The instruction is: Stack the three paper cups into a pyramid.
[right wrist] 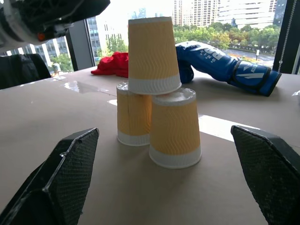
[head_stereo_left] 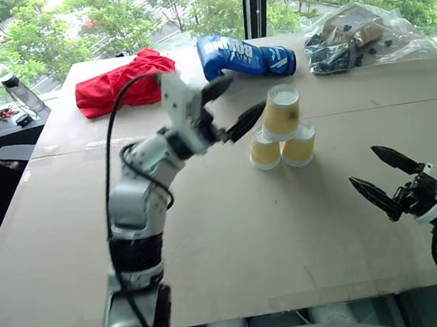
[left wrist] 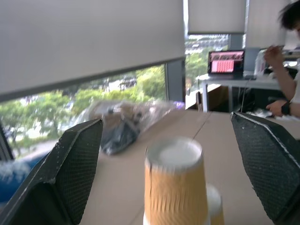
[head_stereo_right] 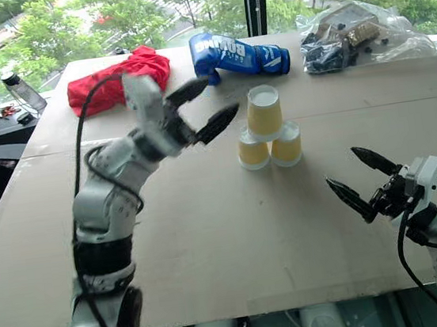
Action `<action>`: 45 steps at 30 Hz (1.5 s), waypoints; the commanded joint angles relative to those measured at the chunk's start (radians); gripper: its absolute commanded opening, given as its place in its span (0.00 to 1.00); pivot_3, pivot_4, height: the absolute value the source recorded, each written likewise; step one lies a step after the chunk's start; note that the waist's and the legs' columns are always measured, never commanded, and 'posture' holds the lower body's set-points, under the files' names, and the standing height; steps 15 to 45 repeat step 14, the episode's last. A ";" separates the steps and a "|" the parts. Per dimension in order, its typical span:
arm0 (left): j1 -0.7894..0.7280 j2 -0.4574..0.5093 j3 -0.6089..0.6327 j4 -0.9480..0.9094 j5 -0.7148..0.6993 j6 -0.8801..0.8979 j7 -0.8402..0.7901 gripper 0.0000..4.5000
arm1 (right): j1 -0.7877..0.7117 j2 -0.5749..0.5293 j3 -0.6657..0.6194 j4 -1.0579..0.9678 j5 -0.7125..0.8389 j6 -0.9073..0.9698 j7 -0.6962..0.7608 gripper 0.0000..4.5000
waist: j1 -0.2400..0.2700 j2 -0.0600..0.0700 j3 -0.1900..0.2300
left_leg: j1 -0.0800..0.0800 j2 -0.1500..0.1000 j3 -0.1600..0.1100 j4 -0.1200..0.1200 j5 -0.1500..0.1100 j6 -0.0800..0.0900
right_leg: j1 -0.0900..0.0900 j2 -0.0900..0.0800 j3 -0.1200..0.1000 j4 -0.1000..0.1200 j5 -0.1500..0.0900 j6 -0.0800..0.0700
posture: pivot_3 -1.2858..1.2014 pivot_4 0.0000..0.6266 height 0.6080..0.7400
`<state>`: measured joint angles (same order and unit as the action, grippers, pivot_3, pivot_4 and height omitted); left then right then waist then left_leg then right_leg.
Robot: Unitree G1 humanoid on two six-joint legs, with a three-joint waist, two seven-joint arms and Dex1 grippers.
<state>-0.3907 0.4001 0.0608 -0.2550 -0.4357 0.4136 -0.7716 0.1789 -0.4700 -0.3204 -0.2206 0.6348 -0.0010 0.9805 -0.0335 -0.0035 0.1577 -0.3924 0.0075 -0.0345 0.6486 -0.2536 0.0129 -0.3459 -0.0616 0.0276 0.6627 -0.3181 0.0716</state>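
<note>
The three paper cups stand upside down on the table as a pyramid. Two base cups (head_stereo_left: 265, 150) (head_stereo_left: 298, 146) sit side by side and touching, and the top cup (head_stereo_left: 281, 111) rests across them. Their sides are ribbed and tan-yellow, with white rims. My left gripper (head_stereo_left: 246, 93) hovers open just left of the top cup, at its height and apart from it, with nothing between its fingers (left wrist: 65, 168). My right gripper (head_stereo_left: 363, 165) is open and empty, low over the table to the near right of the stack, pointing at the cups (right wrist: 153, 56).
Along the table's far edge lie a red cloth (head_stereo_left: 125, 81), a blue boxing glove (head_stereo_left: 241, 57) and a clear plastic bag of dark items (head_stereo_left: 362, 34). A bottle (head_stereo_left: 22, 92) stands off the far left corner. A person (left wrist: 286, 70) sits at a desk behind.
</note>
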 commanded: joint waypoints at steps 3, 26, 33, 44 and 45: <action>0.381 0.087 0.095 -0.141 -0.028 -0.010 -0.029 0.99 | 0.020 -0.031 -0.015 0.093 -0.044 -0.089 0.085 1.00 | 0.017 -0.001 0.001 | -0.002 0.000 0.000 0.001 -0.002 0.004 | -0.001 -0.003 -0.001 -0.001 0.000 0.000 | 0.52 0.24 1.00; 0.691 0.059 -0.033 -0.155 0.169 -0.204 0.069 0.99 | -0.027 -0.058 0.035 0.219 -0.085 -0.117 0.166 1.00 | 0.040 0.001 -0.002 | 0.001 -0.002 0.001 0.001 -0.003 0.004 | 0.003 -0.012 0.003 -0.002 0.001 -0.003 | 0.52 0.24 1.00; 0.691 0.059 -0.033 -0.155 0.169 -0.204 0.069 0.99 | -0.027 -0.058 0.035 0.219 -0.085 -0.117 0.166 1.00 | 0.040 0.001 -0.002 | 0.001 -0.002 0.001 0.001 -0.003 0.004 | 0.003 -0.012 0.003 -0.002 0.001 -0.003 | 0.52 0.24 1.00; 0.691 0.059 -0.033 -0.155 0.169 -0.204 0.069 0.99 | -0.027 -0.058 0.035 0.219 -0.085 -0.117 0.166 1.00 | 0.040 0.001 -0.002 | 0.001 -0.002 0.001 0.001 -0.003 0.004 | 0.003 -0.012 0.003 -0.002 0.001 -0.003 | 0.52 0.24 1.00; 0.691 0.059 -0.033 -0.155 0.169 -0.204 0.069 0.99 | -0.027 -0.058 0.035 0.219 -0.085 -0.117 0.166 1.00 | 0.040 0.001 -0.002 | 0.001 -0.002 0.001 0.001 -0.003 0.004 | 0.003 -0.012 0.003 -0.002 0.001 -0.003 | 0.52 0.24 1.00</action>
